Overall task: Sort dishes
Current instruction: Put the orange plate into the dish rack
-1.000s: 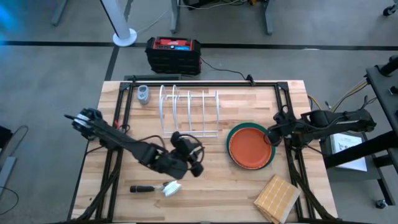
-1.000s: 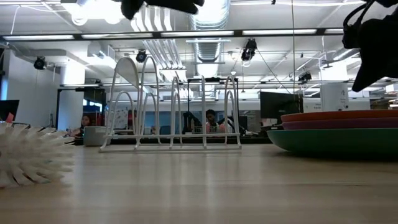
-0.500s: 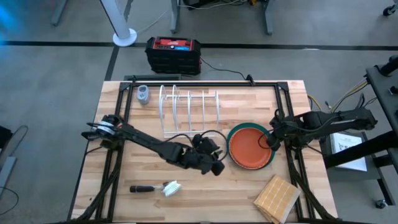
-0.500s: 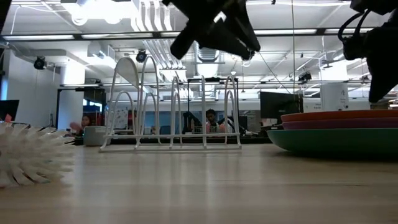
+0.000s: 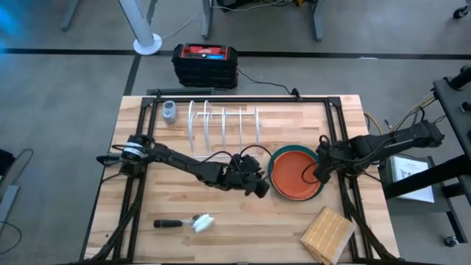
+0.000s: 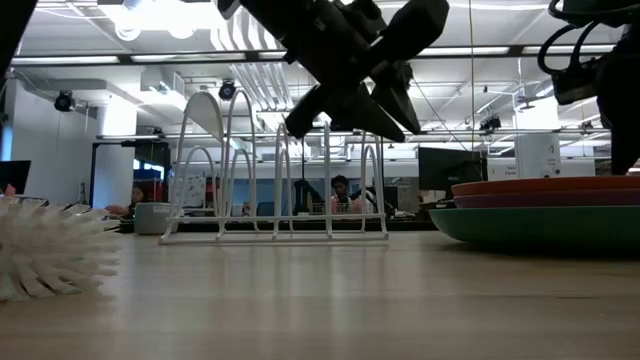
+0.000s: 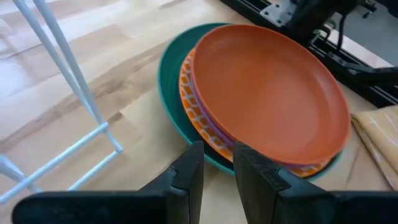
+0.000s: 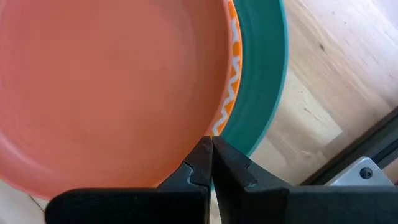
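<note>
At the stack's right rim, the right gripper (image 8: 211, 163) has its jaws pressed together above the orange plate (image 5: 296, 173), holding nothing. The left gripper (image 7: 216, 163), jaws narrowly parted and empty, hovers beside the teal-green plate (image 7: 171, 93), near the wire rack (image 5: 223, 131).

The dishes sit stacked flat at about three o'clock on the table. Lowest is the larger teal-green plate (image 5: 275, 159), its rim showing all round. On it lies an orange-and-white patterned plate (image 7: 200, 118), then a purple plate (image 6: 520, 200) seen only as a thin edge, and topmost the plain orange plate (image 5: 296, 174), face up.
</note>
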You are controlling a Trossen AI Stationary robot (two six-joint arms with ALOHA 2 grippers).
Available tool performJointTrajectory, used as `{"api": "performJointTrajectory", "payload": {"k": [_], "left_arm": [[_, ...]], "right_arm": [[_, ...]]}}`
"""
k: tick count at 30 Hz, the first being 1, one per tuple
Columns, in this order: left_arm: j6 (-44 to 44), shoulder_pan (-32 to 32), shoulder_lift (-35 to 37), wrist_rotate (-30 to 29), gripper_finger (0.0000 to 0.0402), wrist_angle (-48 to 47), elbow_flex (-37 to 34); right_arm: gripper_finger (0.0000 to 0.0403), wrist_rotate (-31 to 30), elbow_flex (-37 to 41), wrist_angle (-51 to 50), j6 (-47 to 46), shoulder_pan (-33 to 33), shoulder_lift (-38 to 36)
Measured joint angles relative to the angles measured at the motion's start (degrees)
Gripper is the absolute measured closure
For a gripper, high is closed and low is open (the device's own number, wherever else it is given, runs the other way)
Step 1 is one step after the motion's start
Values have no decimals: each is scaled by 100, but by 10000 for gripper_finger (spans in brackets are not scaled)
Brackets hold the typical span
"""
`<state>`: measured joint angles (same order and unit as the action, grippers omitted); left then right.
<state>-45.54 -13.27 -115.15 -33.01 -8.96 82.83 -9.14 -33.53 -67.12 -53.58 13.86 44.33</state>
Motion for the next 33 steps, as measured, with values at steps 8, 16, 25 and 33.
{"api": "performJointTrajectory", "payload": {"k": [8,16,25,33], "left_arm": [[24,2,-2,30,326,39,80],[75,3,-73,19,326,58,68],[346,8,-432,20,326,619,61],[355,35,-435,5,326,675,63]], "right_arm": [[403,10,-272,-333,-203,16,191],[403,-95,-279,-351,-347,109,455],[403,-312,-242,-382,-539,347,917],[403,-444,-228,-267,-734,542,1267]]}}
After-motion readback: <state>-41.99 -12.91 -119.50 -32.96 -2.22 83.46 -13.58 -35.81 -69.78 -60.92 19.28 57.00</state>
